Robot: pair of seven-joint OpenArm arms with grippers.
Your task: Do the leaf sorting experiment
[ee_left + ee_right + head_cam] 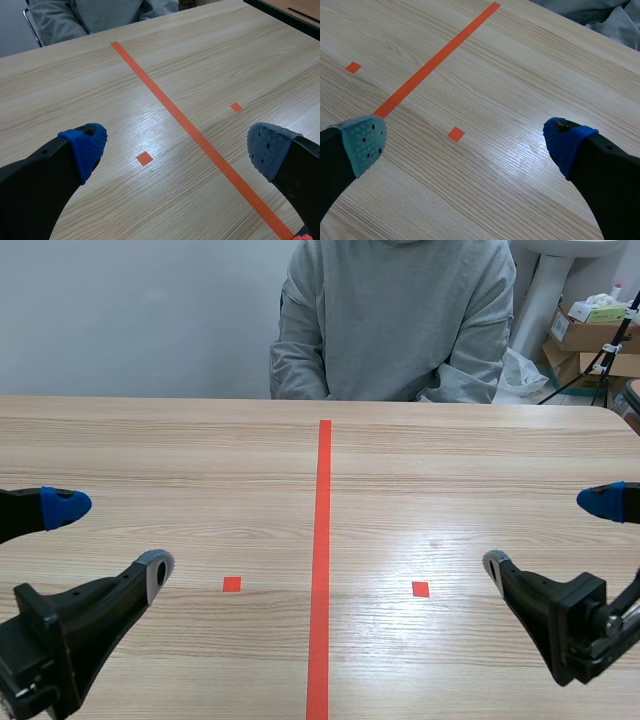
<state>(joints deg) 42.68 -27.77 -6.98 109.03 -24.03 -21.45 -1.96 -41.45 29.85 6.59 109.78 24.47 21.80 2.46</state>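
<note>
No leaves show in any view. My left gripper [110, 540] hangs well above the table's near left, open, with nothing between its fingers [82, 145]. My right gripper [550, 535] hangs well above the table at the near right, also open and holding nothing; its fingers [570, 142] stand wide apart. In the left wrist view my gripper [177, 145] is above a small orange square mark. In the right wrist view my gripper [462, 140] is above the other square mark.
A person in a grey sweatshirt [395, 315] sits across the wooden table [200, 455], hands out of sight. An orange tape line runs down the table's middle. Cardboard boxes [590, 340] stand on the floor at the back right.
</note>
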